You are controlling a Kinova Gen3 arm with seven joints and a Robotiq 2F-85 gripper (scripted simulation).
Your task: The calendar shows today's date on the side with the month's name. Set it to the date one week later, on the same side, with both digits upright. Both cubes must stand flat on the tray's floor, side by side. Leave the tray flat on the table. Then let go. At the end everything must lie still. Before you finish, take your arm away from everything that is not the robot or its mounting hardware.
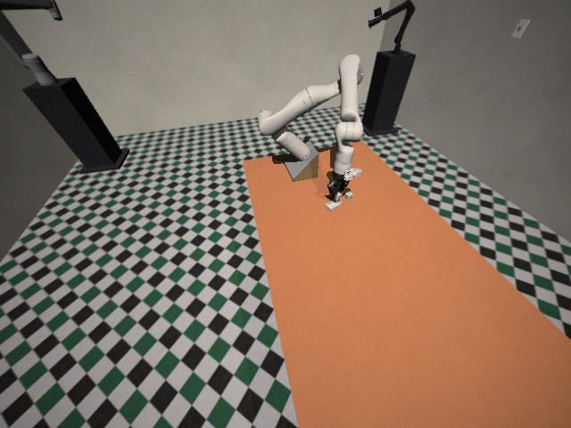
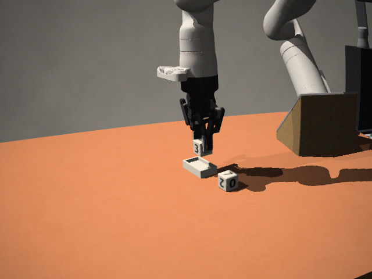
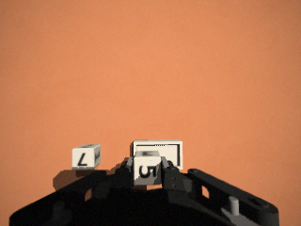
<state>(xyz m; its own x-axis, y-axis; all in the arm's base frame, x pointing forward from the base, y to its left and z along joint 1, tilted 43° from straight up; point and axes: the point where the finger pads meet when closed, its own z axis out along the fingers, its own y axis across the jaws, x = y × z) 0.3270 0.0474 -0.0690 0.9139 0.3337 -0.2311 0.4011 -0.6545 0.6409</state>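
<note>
Lining up the first cube over the tray

Your black two-fingered pincer (image 1: 336,197) (image 2: 203,145) (image 3: 147,164) is clamped on a white numbered cube (image 2: 197,147) (image 3: 147,171), 3 facing sideways, just above the shallow white rectangular tray (image 1: 333,206) (image 2: 204,172) (image 3: 158,141) on the orange counter (image 1: 368,276) (image 2: 150,216) (image 3: 150,71). In the wrist view the tray's long axis runs left-right, across your 5, which lies sideways.

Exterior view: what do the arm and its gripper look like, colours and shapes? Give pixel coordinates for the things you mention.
The arm (image 1: 349,92) (image 2: 198,42) is off-white, with rounded, tube-like links and thin dark seam lines. The gripper (image 1: 336,197) (image 2: 202,147) (image 3: 147,164) is black, with hinged linkage bars leading down to two narrow jaws. A pale, flat housing juts out above it.
</note>
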